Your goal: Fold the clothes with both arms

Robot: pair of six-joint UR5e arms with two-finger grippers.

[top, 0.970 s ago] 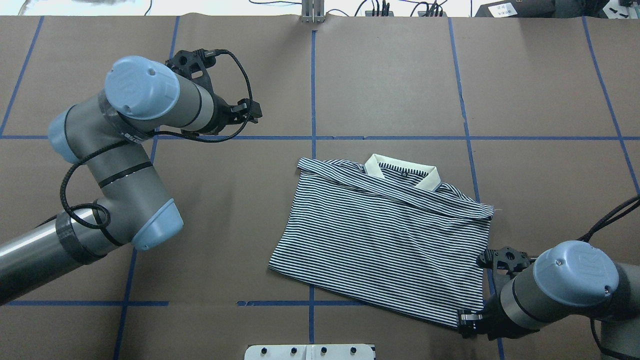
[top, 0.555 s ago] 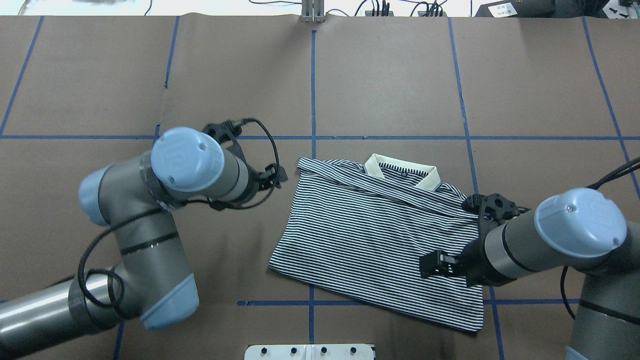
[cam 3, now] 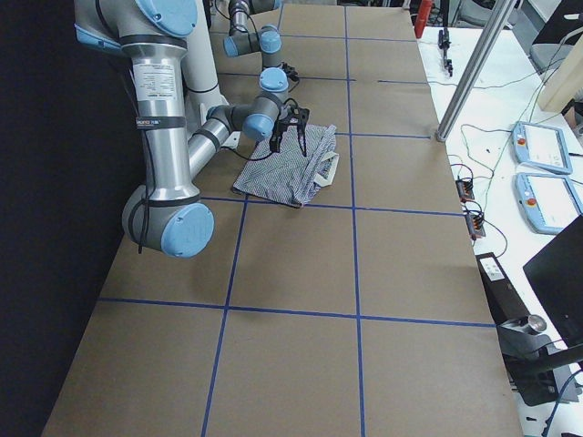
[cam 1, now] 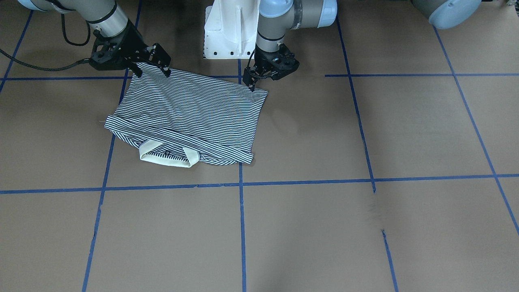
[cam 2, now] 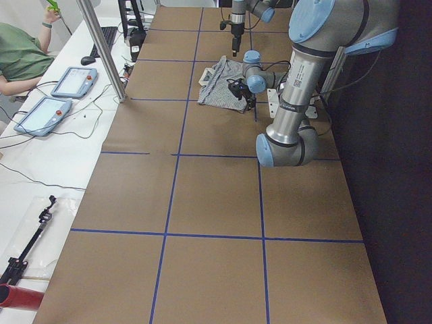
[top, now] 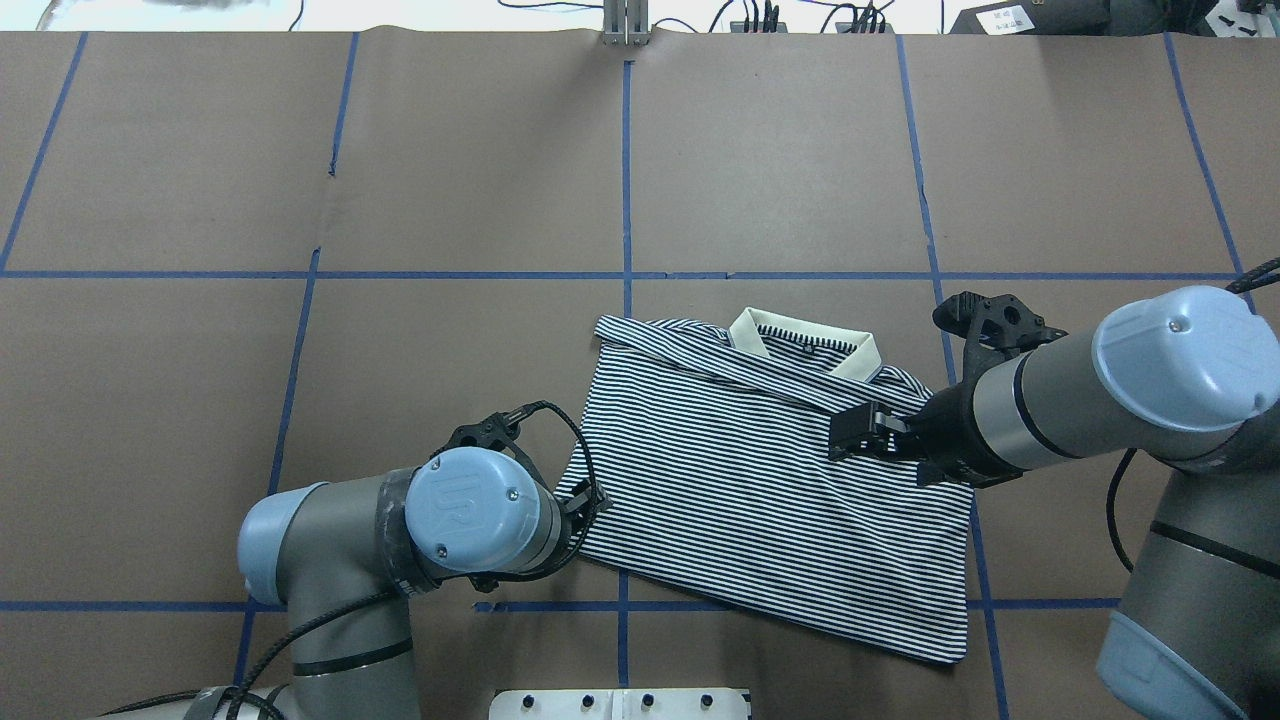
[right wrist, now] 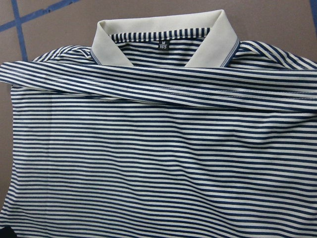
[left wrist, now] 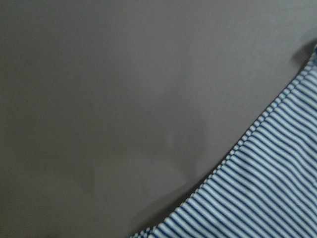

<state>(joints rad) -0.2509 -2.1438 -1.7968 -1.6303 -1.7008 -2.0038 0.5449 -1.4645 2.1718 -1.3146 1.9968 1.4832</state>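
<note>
Movement on both sides within the last second. Left gripper (cam 1: pixel 252 82) has swung in from far off and now points down beside the striped polo shirt (top: pixel 740 500), whose near hem corner sits just under its tips; its jaws are apart. Right gripper (cam 1: pixel 152 72), jaws spread and empty, has left the opposite hem corner and hovers above the shirt's right half, cream collar (top: pixel 805 342) ahead of it. Both seem poised for a bottom-up fold.

Bare brown table (top: pixel 780 150) lies beyond the shirt (top: pixel 760 480); pedestal (cam 1: pixel 227 32) stands near its hem.
</note>
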